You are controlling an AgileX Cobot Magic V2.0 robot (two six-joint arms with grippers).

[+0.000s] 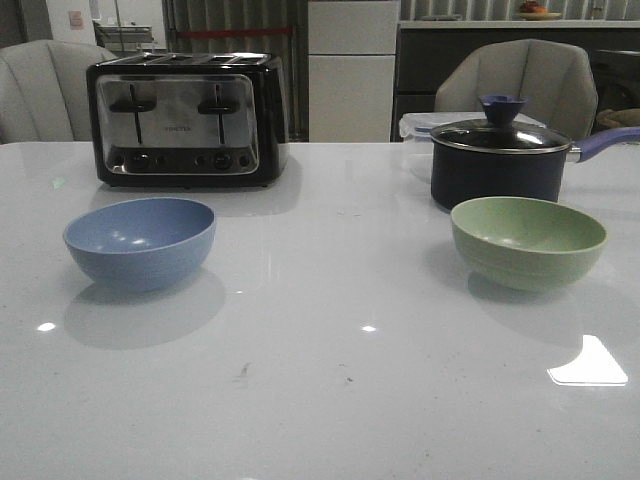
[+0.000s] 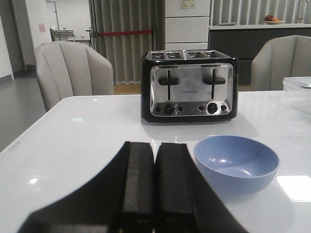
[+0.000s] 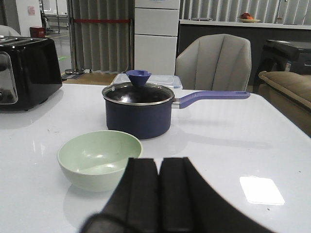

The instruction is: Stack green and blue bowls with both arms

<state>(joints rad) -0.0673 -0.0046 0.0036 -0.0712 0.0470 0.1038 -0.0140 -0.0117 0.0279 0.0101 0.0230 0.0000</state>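
A dusty blue round matte bowl (image 1: 140, 241) is seen upright on the glossy white worktop (image 1: 330, 400) toward the left side in the front view, empty. A pale sage green round matte bowl (image 1: 528, 241) is seen upright toward the right side, also empty, well apart from the blue one. The two bowls are not stacked.

A black-and-chrome four-slot toaster (image 1: 187, 119) is placed behind the blue bowl, at the far left of the worktop. A dark saucepan with a glass lid, purple knob and purple handle (image 1: 500, 160) is placed just behind the green bowl; whether they touch cannot be told from the front view, but a gap is shown in the right wrist view. A clear plastic container (image 1: 415, 128) is partly seen behind the saucepan.

No arm is shown in the front view. In the left wrist view the left gripper (image 2: 155, 194) is seen with its black fingers (image 2: 138, 189) pressed together, nothing between them, held beside the blue bowl (image 2: 236, 162), not touching it. In the right wrist view the right gripper (image 3: 159, 199) is seen with its fingers (image 3: 142, 196) likewise closed on nothing, near the green bowl (image 3: 99, 158), with no contact seen.

Grey upholstered chairs (image 1: 515, 80) are seen behind the worktop.
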